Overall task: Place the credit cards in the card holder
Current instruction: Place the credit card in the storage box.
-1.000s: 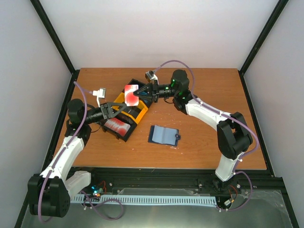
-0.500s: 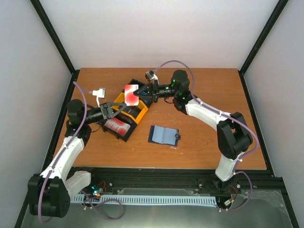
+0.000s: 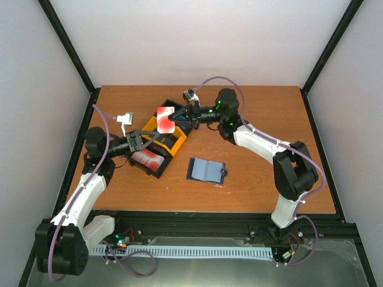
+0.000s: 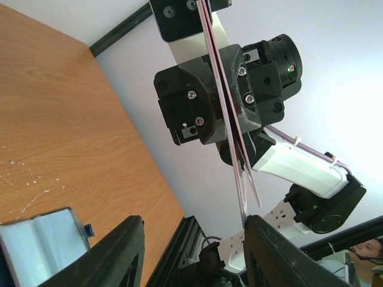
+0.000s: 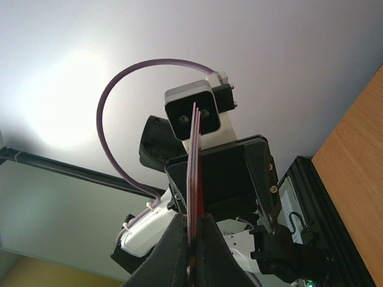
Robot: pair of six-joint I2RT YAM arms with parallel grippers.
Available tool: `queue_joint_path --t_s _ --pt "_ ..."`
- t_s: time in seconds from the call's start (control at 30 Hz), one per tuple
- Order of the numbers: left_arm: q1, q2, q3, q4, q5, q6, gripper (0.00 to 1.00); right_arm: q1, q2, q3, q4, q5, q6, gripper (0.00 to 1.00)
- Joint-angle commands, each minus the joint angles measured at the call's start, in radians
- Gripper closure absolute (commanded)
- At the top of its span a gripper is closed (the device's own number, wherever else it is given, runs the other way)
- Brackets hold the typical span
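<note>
Over the bin (image 3: 177, 142), right end effector (image 3: 175, 119) pinches credit cards (image 3: 165, 118).

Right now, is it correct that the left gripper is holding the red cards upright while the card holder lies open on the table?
Not quite: the right gripper holds the credit cards, as the right wrist view shows; the left gripper is open. The card holder does lie open on the table.
</note>
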Motion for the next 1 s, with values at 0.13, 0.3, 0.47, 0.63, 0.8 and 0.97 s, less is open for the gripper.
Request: queue_joint_path --t_s 0.13,0.3,0.47,0.63,0.8,0.97 --pt "0.003 0.04 0.043 0.016 0.011 -0.064 0.53 0.023 -0.045 0.0 -0.009 -0.031 -0.063 0.97" --pt "0.002 0.068 0.065 -0.032 0.012 -0.063 0.55 0.026 -0.051 0.003 -0.024 -0.042 -0.086 0.97" --pt "0.002 0.083 0.084 -0.031 0.008 -0.079 0.56 0.034 -0.053 0.008 -0.069 -0.058 -0.128 0.97" --pt "0.002 0.108 0.1 -0.018 0.01 -0.108 0.6 0.042 -0.058 0.023 -0.211 -0.066 -0.233 0.97" --pt "0.002 0.124 0.095 0.035 0.013 -0.151 0.75 0.036 -0.057 0.031 -0.287 -0.023 -0.283 0.97" --pt "0.002 0.128 0.099 0.039 0.009 -0.162 0.99 0.006 -0.046 0.021 -0.29 0.021 -0.258 0.97"
